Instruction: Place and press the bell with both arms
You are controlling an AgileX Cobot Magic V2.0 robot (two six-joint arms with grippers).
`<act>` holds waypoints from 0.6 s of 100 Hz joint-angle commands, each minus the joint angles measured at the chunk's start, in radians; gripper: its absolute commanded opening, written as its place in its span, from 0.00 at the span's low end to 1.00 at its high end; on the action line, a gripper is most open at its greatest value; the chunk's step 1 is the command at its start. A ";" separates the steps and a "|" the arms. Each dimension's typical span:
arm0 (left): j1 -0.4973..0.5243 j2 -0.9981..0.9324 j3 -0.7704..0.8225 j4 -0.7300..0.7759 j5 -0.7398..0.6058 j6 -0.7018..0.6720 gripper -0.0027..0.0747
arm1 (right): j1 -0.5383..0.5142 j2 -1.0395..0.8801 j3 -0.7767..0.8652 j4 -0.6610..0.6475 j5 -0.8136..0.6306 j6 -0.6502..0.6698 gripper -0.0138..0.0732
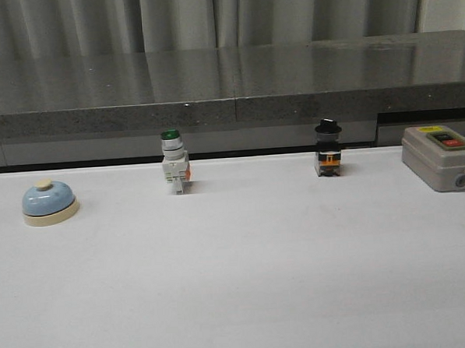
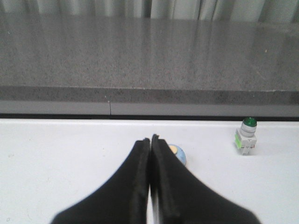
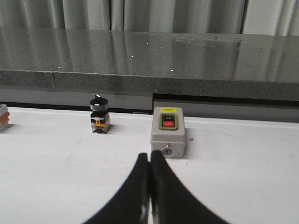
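The light-blue bell [image 1: 50,202] with cream base and button stands on the white table at the far left. In the left wrist view the bell [image 2: 179,155] shows partly behind my right finger. My left gripper [image 2: 150,140] is shut and empty, short of the bell. My right gripper [image 3: 149,156] is shut and empty, just short of the grey box. Neither arm shows in the front view.
A green-capped white switch [image 1: 174,163] stands left of centre at the back, also in the left wrist view [image 2: 246,136]. A black knob switch [image 1: 329,149] [image 3: 99,121] stands right of centre. A grey box with red and green buttons [image 1: 442,157] [image 3: 168,136] sits at far right. A dark stone ledge [image 1: 228,84] runs behind.
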 commanded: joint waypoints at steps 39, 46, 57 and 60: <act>0.003 0.495 -0.284 -0.007 0.094 -0.009 0.01 | 0.004 -0.018 -0.013 -0.014 -0.082 -0.005 0.09; 0.003 0.531 -0.294 -0.007 0.094 -0.009 0.01 | 0.004 -0.018 -0.013 -0.014 -0.082 -0.005 0.09; 0.003 0.564 -0.311 -0.007 0.117 -0.007 0.04 | 0.004 -0.018 -0.013 -0.014 -0.082 -0.005 0.09; 0.003 0.568 -0.312 -0.007 0.122 0.000 0.08 | 0.004 -0.018 -0.013 -0.014 -0.082 -0.005 0.09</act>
